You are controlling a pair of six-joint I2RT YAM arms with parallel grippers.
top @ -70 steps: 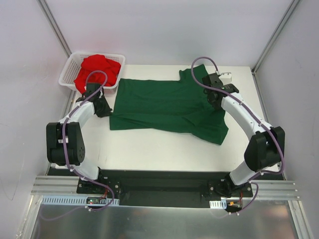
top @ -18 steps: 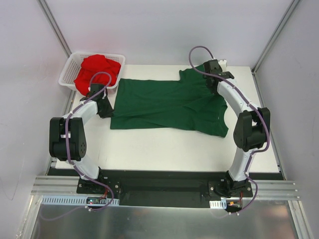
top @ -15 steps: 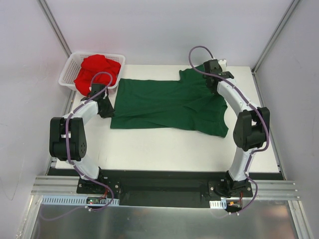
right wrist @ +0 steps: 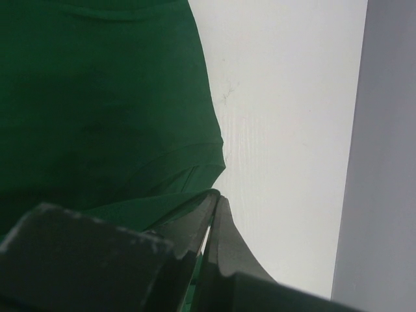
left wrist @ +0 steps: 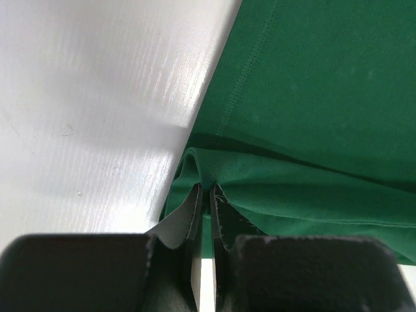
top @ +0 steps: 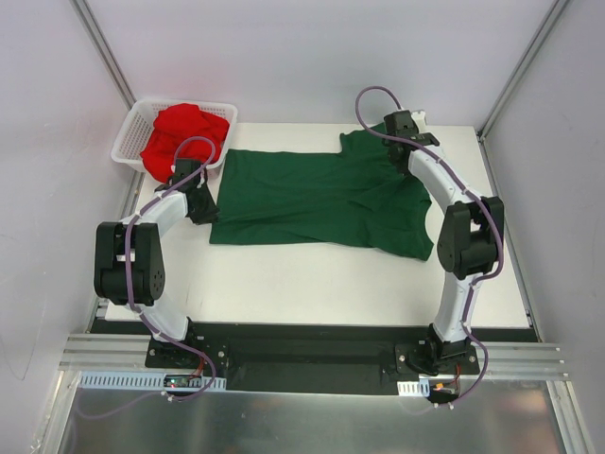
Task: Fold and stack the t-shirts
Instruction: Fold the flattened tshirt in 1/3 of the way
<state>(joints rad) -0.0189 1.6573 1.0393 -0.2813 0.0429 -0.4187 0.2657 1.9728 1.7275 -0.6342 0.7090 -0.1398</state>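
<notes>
Wrist views are showing left pincer (left wrist: 207,195) and right pincer (right wrist: 214,195) clamping shut on thin green shirt (top: 321,199) edges; pulling apart is probably risking a slip.

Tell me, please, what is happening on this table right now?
Both arms are handling the dark green t-shirt, which lies spread out, not yet folded, on the table. The left gripper is shut on its left edge, and the right gripper is shut on the cloth at its far right corner. The red t-shirt sits crumpled in the white basket at the far left.
</notes>
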